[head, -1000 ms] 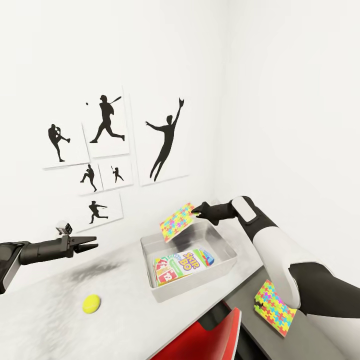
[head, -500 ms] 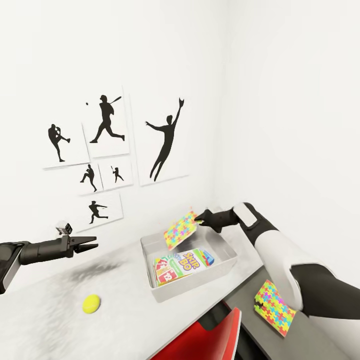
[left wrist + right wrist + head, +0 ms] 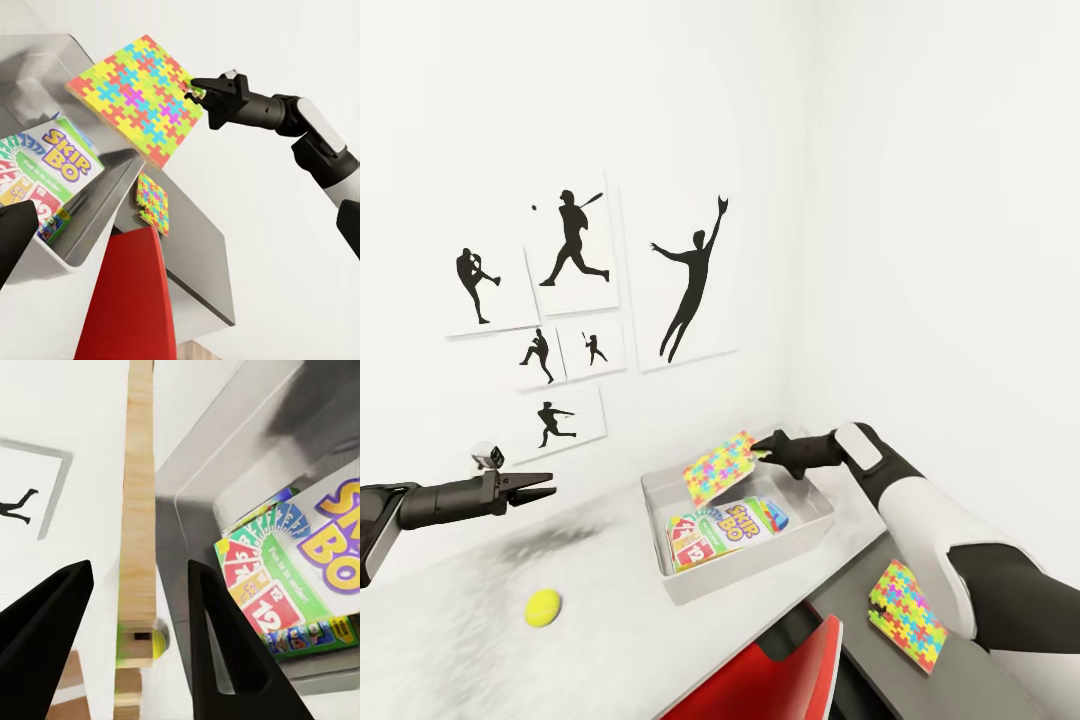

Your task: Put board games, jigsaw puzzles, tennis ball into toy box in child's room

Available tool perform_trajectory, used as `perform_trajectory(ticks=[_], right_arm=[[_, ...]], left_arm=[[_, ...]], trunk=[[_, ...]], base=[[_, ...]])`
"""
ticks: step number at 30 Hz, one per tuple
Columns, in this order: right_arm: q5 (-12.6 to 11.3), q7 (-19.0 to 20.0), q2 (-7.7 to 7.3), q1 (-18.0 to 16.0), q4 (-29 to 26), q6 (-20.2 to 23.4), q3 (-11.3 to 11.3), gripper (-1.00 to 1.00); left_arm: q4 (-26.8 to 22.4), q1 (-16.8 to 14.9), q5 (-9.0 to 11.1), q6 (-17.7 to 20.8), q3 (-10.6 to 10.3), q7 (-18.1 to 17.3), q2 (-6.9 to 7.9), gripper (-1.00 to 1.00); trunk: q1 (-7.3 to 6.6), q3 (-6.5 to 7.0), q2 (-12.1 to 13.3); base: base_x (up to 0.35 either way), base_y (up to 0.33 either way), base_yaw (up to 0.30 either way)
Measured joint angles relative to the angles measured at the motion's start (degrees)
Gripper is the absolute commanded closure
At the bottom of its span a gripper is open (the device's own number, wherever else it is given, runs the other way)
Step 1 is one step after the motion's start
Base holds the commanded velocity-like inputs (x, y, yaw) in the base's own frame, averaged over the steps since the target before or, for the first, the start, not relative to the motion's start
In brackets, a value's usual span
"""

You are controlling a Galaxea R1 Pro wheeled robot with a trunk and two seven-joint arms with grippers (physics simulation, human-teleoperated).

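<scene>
Grey toy box (image 3: 815, 525) on the white surface (image 3: 600, 640), head view: it holds the white Skip-Bo game (image 3: 732, 527). Right tool (image 3: 762, 448) carries one jigsaw puzzle (image 3: 720, 467), tilted, over the box's 12 o'clock wall. Not yet boxed: tennis ball (image 3: 543, 606) at 9 o'clock of the box and second puzzle (image 3: 907, 613) at 4 o'clock on the dark lower section. Left tool (image 3: 543, 490) hangs released, empty.

Left wrist view: right tool (image 3: 196, 91) pinches the puzzle (image 3: 135, 94) at one edge.

Right wrist view: puzzle (image 3: 139, 525) appears edge-on, wood-coloured, between spread fingers (image 3: 225, 645); whether they clamp it cannot be told from this view.
</scene>
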Motion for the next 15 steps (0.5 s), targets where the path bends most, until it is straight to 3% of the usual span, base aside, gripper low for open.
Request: perform_trajectory(ticks=[5,9,15], right_arm=[[0.85,0.43,-0.18,0.10,0.10,0.20,-0.07,1.00],[2.91,0.49,-0.15,0.11,2.13,0.54,0.57,1.00],[3.25,0.65,0.07,0.10,4.95,0.49,1.07,1.00]], left_arm=[[0.00,0.00,0.01,0.02,0.03,0.00,0.05,-1.00],[0.00,0.00,0.00,0.02,0.04,0.00,0.06,-1.00],[0.00,0.00,-0.01,0.02,0.04,0.00,0.04,-1.00]], trunk=[[0.00,0.00,0.00],[0.00,0.00,0.00],[0.00,0.00,0.00]], base=[[0.000,0.000,0.000],[0.000,0.000,0.000],[0.000,0.000,0.000]])
